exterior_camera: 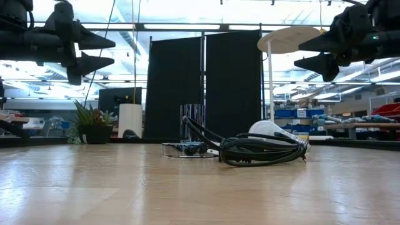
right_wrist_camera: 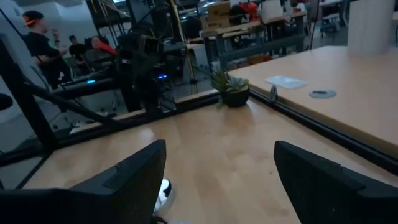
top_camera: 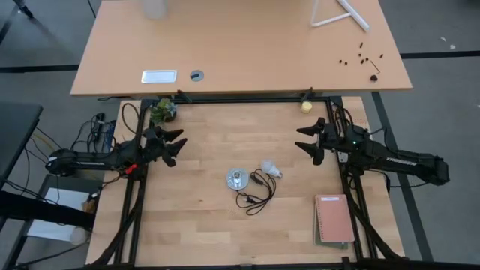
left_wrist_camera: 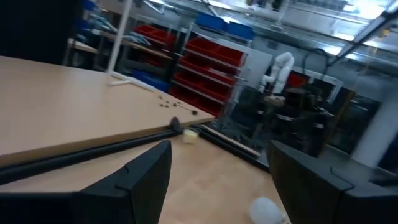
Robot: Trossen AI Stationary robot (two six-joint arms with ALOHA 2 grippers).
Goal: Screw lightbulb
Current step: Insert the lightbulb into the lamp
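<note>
Lightbulb point(top_camera: 270, 168) lies on its side on the table point(top_camera: 202, 225), just beside the socket point(top_camera: 238, 178), whose black cord point(top_camera: 257, 193) coils close against the bulb. Left gripper point(top_camera: 177, 145) hangs above the table well apart from the socket on the plant point(top_camera: 162, 110) side, fingers spread and holding nothing. Right gripper point(top_camera: 304, 139) hangs well apart from the socket on the opposite side, toward the notebook point(top_camera: 334, 218), fingers likewise spread and empty.

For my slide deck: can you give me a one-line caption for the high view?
Both open grippers, left and right, hover apart above the lightbulb lying beside its corded socket.
</note>
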